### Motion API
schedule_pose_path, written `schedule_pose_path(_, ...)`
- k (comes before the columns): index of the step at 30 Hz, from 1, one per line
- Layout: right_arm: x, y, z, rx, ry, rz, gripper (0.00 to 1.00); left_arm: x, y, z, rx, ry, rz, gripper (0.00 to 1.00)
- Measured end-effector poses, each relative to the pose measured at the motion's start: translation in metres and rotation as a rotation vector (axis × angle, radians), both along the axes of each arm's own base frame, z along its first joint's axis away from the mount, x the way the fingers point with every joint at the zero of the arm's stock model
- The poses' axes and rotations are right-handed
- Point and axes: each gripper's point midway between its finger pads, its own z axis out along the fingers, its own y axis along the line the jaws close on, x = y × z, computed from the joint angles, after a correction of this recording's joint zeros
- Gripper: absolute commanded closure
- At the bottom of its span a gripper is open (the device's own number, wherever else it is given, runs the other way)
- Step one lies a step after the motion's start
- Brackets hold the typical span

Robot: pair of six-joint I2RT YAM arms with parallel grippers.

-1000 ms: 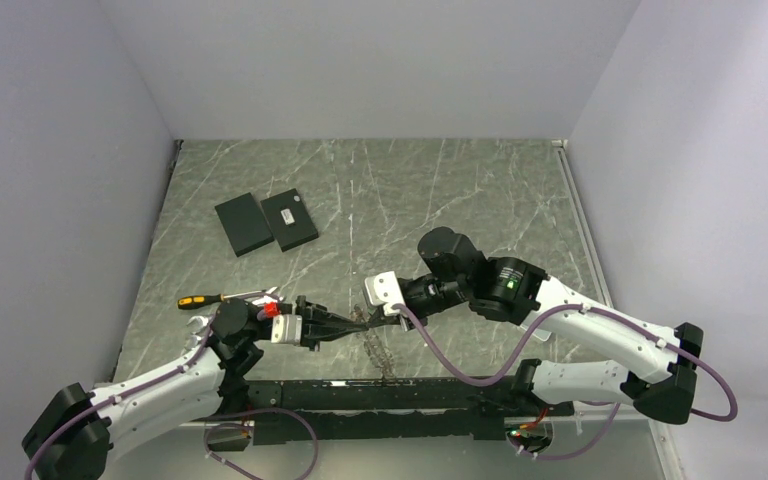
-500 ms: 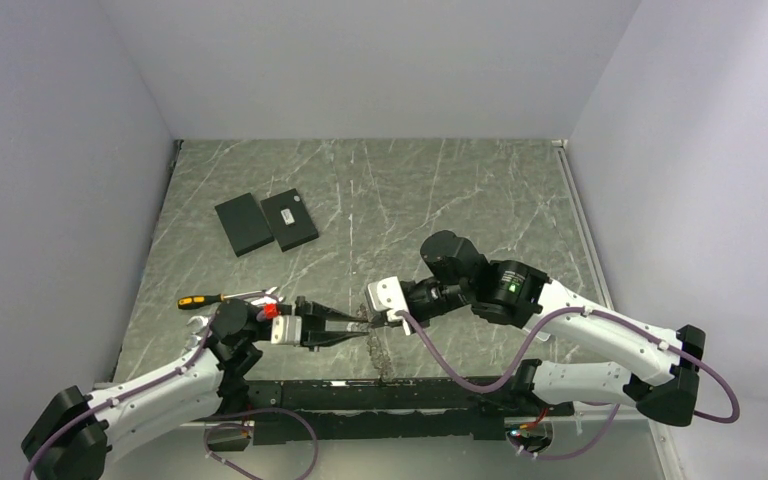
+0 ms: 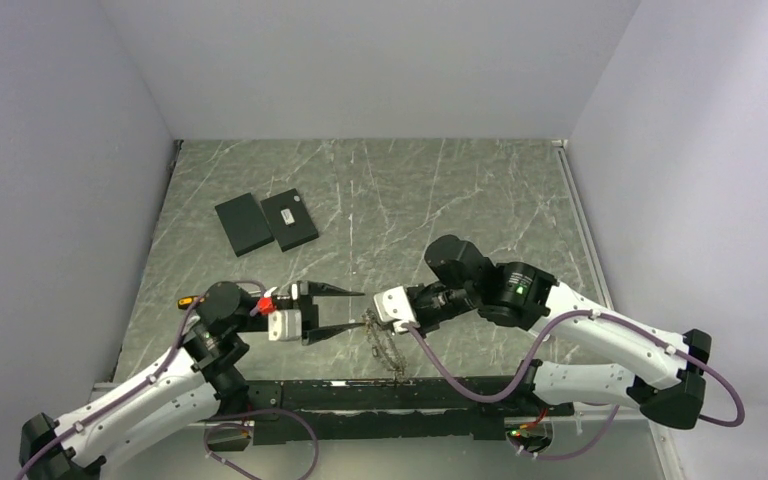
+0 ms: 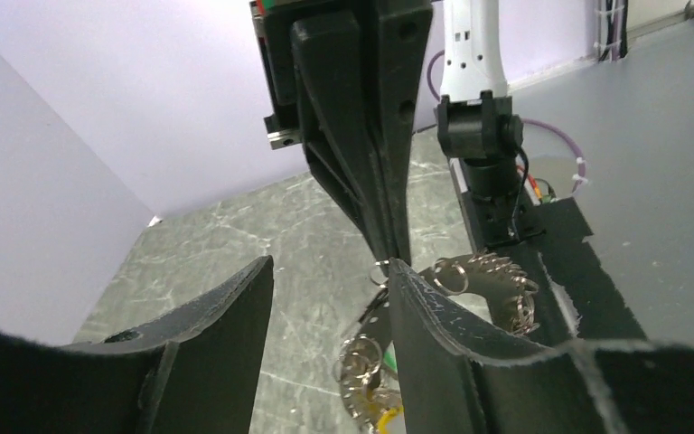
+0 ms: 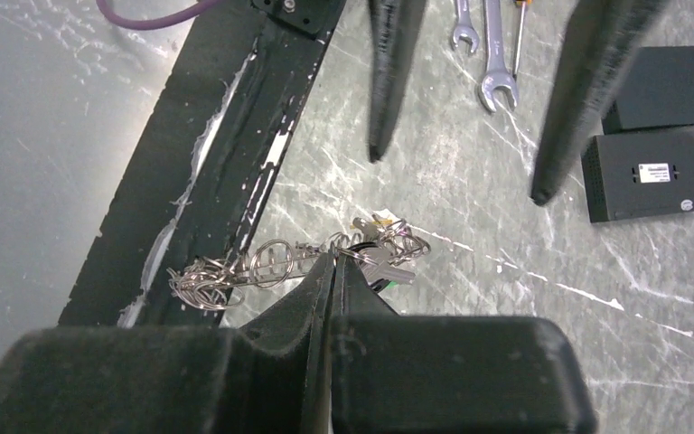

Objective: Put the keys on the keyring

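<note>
My right gripper (image 3: 369, 321) is shut, its tips (image 5: 334, 259) pinching a small ring of the keyring (image 5: 271, 263). The keyring's grey chain of rings (image 3: 390, 355) trails toward the near black rail. Bunched at the pinch are the keys (image 5: 387, 263), silver blades beside a green tag (image 5: 382, 283). In the left wrist view the keys (image 4: 367, 378) hang below the pinched ring (image 4: 379, 270), with a yellow touch at the bottom. My left gripper (image 3: 353, 311) faces the right one, open, its fingers on either side of the ring and holding nothing (image 4: 331, 265).
Two flat black plates (image 3: 265, 221) lie at the back left. A yellow-handled screwdriver (image 3: 190, 300) and wrenches (image 5: 492, 54) lie behind the left arm. The black base rail (image 3: 380, 395) runs along the near edge.
My left gripper has opened, let go at the ring, and its arm has risen. The right gripper has shifted slightly right, still pinching the ring.
</note>
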Motion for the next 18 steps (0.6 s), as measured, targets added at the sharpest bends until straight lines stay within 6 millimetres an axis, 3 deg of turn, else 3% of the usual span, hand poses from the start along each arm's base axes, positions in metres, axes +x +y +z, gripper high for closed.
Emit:
schedule_pose_path(3,-0.001,-0.005,0.000,-0.007,-0.020,0.010,1.00,0.009,-0.007,0.001,0.054,-0.010,0.006,0.45)
schedule_pose_path(10,-0.004,-0.013,0.011,0.034,-0.072,0.030,1.00,0.020,-0.028,-0.024,0.245,0.003,-0.069,0.44)
schedule_pose_path(18,-0.010,-0.023,0.009,0.054,-0.088,0.038,1.00,0.012,-0.033,-0.016,0.339,-0.053,-0.184,0.45)
